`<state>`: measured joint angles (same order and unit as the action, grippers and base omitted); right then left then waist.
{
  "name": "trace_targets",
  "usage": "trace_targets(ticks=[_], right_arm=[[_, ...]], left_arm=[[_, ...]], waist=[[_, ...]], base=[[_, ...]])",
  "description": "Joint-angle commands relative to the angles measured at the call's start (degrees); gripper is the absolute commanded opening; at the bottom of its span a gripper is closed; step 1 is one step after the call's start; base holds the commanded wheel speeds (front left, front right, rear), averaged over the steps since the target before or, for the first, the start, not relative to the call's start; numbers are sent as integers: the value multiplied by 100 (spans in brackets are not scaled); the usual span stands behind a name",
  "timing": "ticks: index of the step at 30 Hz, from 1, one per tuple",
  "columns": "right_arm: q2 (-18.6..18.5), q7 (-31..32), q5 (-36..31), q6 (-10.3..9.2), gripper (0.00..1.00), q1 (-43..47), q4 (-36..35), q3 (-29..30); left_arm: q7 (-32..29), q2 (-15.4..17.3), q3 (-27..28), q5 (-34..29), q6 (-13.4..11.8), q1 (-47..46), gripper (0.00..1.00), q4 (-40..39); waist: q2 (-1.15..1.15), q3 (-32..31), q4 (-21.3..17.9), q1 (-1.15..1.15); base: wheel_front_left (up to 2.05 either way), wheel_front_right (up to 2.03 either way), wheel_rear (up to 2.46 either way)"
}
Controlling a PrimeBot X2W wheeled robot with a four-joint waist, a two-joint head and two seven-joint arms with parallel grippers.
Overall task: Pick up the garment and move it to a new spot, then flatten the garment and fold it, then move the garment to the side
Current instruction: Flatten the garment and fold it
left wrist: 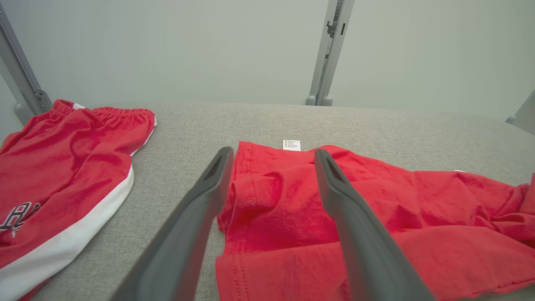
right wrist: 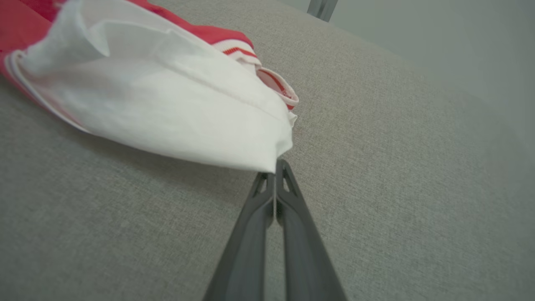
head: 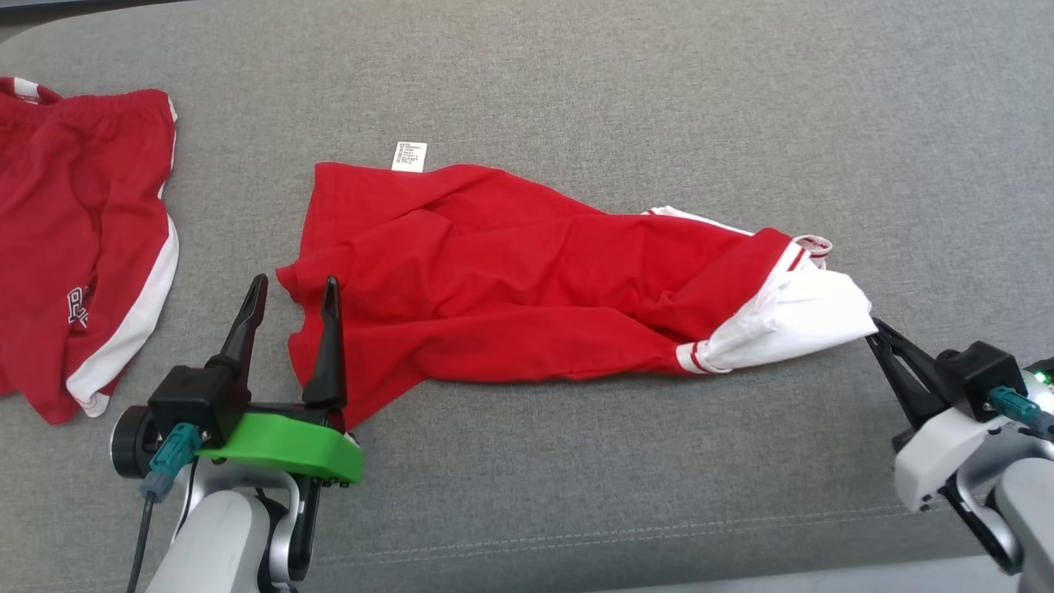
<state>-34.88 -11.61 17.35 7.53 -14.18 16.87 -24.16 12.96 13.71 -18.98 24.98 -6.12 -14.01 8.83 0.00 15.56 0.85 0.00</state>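
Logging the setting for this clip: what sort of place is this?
Probably a robotics lab or test cell, not a home: a grey fabric-covered table set against a bare pale wall, grey metal frame posts behind it, and a red T-shirt and red shorts laid out as practice garments.

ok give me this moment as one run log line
garment: crumpled, not yet flat | left hand: open, straddling its red hem corner | right hand: shut on its white end | shorts: lying far left
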Motion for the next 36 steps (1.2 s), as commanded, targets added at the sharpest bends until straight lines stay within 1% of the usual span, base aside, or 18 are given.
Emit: trace_targets(ticks=[1, 3, 6, 8, 9, 10, 11, 14, 16, 20, 22, 23, 24, 26, 30, 33, 36], right_arm=[[254, -100, -68, -8, 0, -79, 183, 109], [470, -157, -102, -7, 0, -52, 364, 37], [645, -213, -83, -9, 0, 6, 589, -136], [808, -252, 33, -9, 0, 60, 719, -81], [876, -276, 98, -8, 22, 113, 768, -37], [941, -289, 167, -8, 91, 172, 798, 39], [992, -314, 241, -8, 100, 226, 810, 143], [1125, -340, 372, -8, 100, 435, 715, 500], [1230, -353, 445, -8, 100, 607, 518, 799], [1512, -350, 463, -8, 100, 924, -178, 1560], [1701, -349, 501, -7, 100, 1037, -532, 1839], [1701, -349, 501, -7, 100, 1037, -532, 1839], [1765, -349, 448, -6, 100, 1073, -689, 1956], [1927, -350, 419, -7, 100, 1126, -941, 2164], [2230, -351, 339, -7, 100, 1110, -1213, 2495], [2430, -295, 195, -4, 100, 1056, -1357, 2618], [2563, -165, 37, -5, 100, 1142, -1490, 2535]], left_arm=[[1, 52, 10, 29, -32, 71, 100, -20], [-22, 49, 2, 53, -37, 78, 100, -8], [-57, 43, -13, 86, -42, 109, 100, 21], [-69, 44, -25, 112, -40, 146, 100, 53], [-71, 48, -28, 126, -44, 162, 100, 64], [-75, 54, -25, 131, -50, 175, 100, 72], [-84, 64, -25, 129, -60, 184, 100, 82], [-105, 99, -14, 128, -91, 228, 100, 96], [-102, 140, 5, 121, -112, 266, 100, 92], [-84, 248, 75, 63, -213, 342, 100, 70], [-64, 301, 122, 49, -272, 389, 100, 36], [-64, 301, 122, 49, -272, 389, 100, 36], [-70, 319, 137, 53, -300, 420, 100, 20], [-56, 369, 174, 25, -341, 459, 100, -9], [-23, 458, 229, 0, -411, 550, 100, -97], [-1, 521, 230, -60, -448, 609, 100, -190], [24, 567, 186, -115, -478, 729, 100, -262]], waist=[[0, -22, -2, 0], [0, -42, 23, 0], [0, -67, 48, 0], [0, -104, 57, 0], [0, -124, 59, 0], [0, -143, 62, 0], [0, -162, 64, 0], [0, -235, 54, 0], [0, -282, 36, 0], [0, -409, -22, 0], [0, -478, -45, 0], [0, -478, -45, 0], [0, -516, -49, 0], [0, -598, -55, 0], [0, -745, -43, 0], [0, -858, -28, 0], [0, -964, -19, 0]], base=[[0, 0, 0], [0, 0, 0], [0, 0, 0], [0, 0, 0], [0, 0, 0], [0, 0, 0], [0, 0, 0], [0, 0, 0], [0, 0, 0], [0, 0, 0], [0, 0, 0], [0, 0, 0], [0, 0, 0], [0, 0, 0], [0, 0, 0], [0, 0, 0], [0, 0, 0]])
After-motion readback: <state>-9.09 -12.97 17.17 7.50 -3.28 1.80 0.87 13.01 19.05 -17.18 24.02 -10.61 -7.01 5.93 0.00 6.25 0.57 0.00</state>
